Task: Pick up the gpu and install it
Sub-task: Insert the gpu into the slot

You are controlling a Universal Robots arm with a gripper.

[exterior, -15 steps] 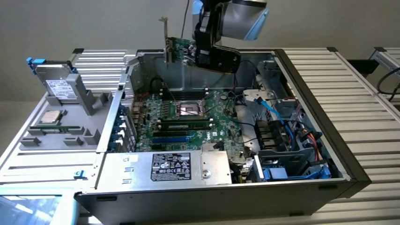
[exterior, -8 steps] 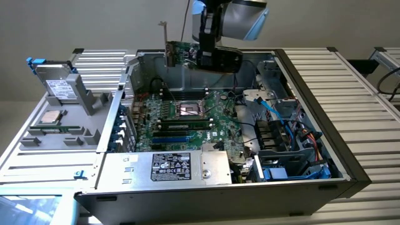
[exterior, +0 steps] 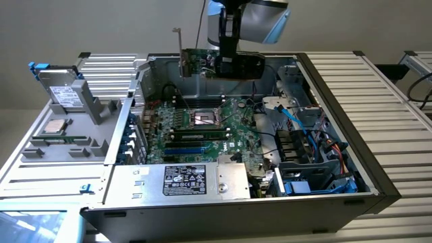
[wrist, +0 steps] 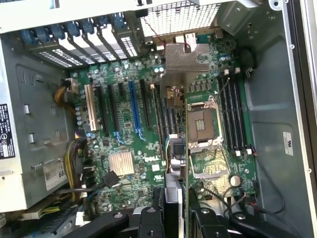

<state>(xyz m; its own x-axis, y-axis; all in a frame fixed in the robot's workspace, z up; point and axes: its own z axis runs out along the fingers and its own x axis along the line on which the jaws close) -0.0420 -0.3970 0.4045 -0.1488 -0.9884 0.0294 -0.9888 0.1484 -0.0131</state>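
The gpu [exterior: 199, 62] hangs in the air above the far end of the open computer case [exterior: 378, 167], well clear of the motherboard [exterior: 240, 126]. It stands on edge, its long axis running across the exterior view. Its metal bracket [exterior: 179, 48] points to the exterior view's left and its black cooler end to the right. The gripper [exterior: 228, 59] is clamped across the card's middle and hides that part; the arm above is cut off by the frame. In the wrist view the card is seen edge-on between the two fingers [wrist: 151, 218], so neither face can be made out. The case holds the motherboard with an open processor socket [exterior: 204, 117], one memory stick [exterior: 199, 135], a labelled power supply [exterior: 182, 179] and blue cables [exterior: 297, 126].
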